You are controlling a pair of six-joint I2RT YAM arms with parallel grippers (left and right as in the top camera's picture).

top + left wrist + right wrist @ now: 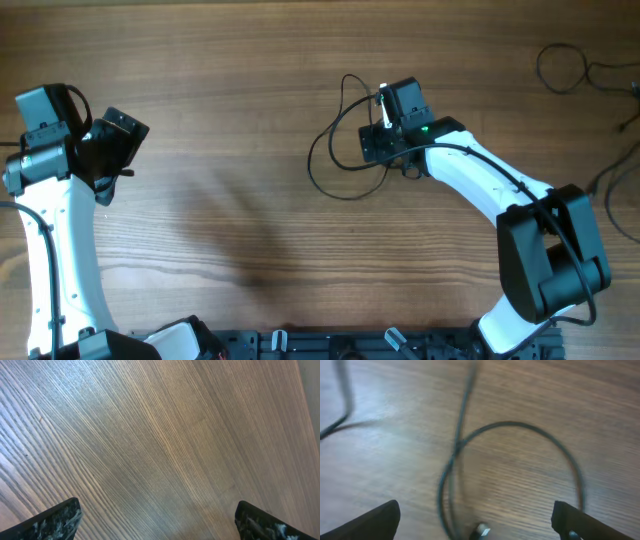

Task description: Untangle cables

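Note:
A thin black cable (325, 150) lies in loose loops on the wooden table near the middle. My right gripper (385, 125) hovers over its right side, open. In the right wrist view the cable (520, 427) loops on the wood between the spread fingers (477, 522), and a small silver plug (481, 531) shows at the bottom edge; the jaws hold nothing. Another thin black cable (575, 70) lies in loops at the far right corner. My left gripper (118, 140) is at the left side, far from the cables, open over bare wood (157, 520).
Thicker black arm wiring (625, 190) runs along the right edge. The arm bases and a black rail (330, 345) line the front edge. My right arm (500, 190) reaches in from the front right.

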